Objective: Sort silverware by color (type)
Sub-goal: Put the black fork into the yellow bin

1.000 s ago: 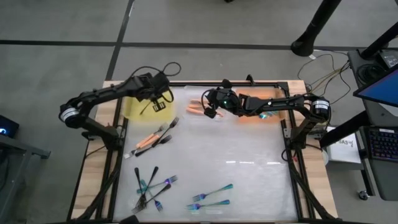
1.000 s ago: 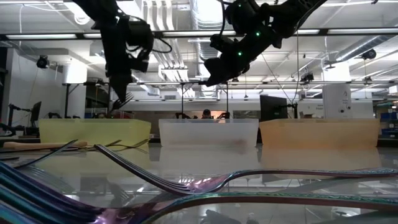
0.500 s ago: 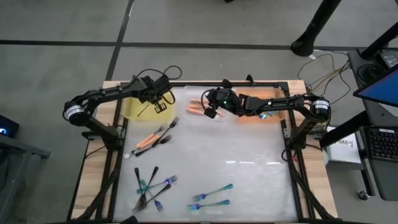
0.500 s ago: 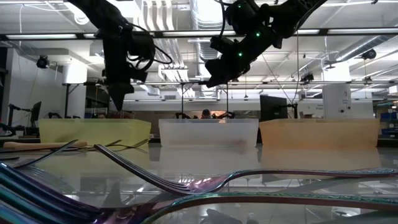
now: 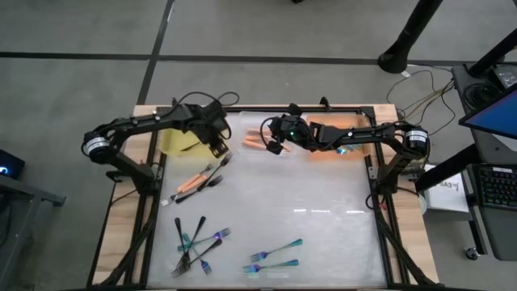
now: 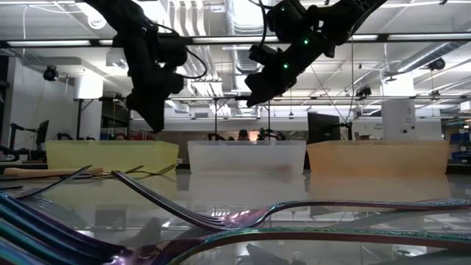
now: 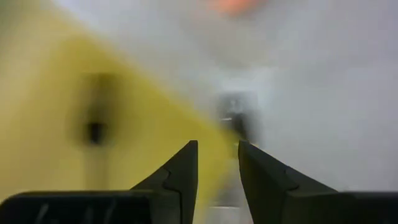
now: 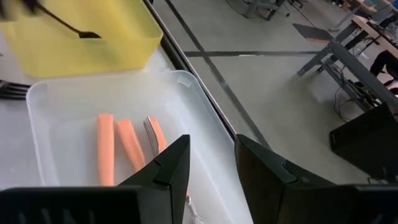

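My left gripper [image 5: 218,148] [image 7: 217,168] stands open over the right edge of the yellow bin [image 5: 174,141], with nothing between its fingers. A black fork [image 8: 65,26] lies inside that bin. My right gripper [image 5: 273,147] [image 8: 211,162] hangs open above the clear bin [image 8: 186,84], where orange-handled forks [image 8: 127,146] lie on the floor. On the table lie orange-handled forks [image 5: 192,184] with dark ones beside them, a cluster of black and teal forks [image 5: 194,241], and two teal forks [image 5: 275,257].
An orange bin [image 5: 323,153] [image 6: 375,156] stands right of the clear bin, under my right arm. All three bins line the table's far edge. The table's middle and right part [image 5: 323,218] is bare surface. Wooden rails border the table on both sides.
My left gripper has gone toward the table's near edge and a little down, rolling its wrist, and has opened. The black fork that hung from it over the yellow bin is out of its fingers and lies in the bin.
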Robot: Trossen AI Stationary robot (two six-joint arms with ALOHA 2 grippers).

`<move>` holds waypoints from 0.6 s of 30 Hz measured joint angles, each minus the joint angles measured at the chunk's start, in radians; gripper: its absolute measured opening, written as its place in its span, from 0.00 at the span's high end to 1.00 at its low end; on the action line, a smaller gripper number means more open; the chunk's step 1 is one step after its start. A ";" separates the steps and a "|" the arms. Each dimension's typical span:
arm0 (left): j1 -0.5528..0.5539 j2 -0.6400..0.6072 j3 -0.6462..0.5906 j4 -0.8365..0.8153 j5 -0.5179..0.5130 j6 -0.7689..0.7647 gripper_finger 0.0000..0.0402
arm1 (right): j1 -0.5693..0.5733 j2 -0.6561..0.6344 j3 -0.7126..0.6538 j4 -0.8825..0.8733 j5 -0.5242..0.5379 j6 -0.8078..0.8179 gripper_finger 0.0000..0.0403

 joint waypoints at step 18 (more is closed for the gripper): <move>-0.579 -0.001 0.000 -0.283 0.123 -0.488 0.76 | 0.000 0.000 0.000 -0.028 0.000 -0.019 0.71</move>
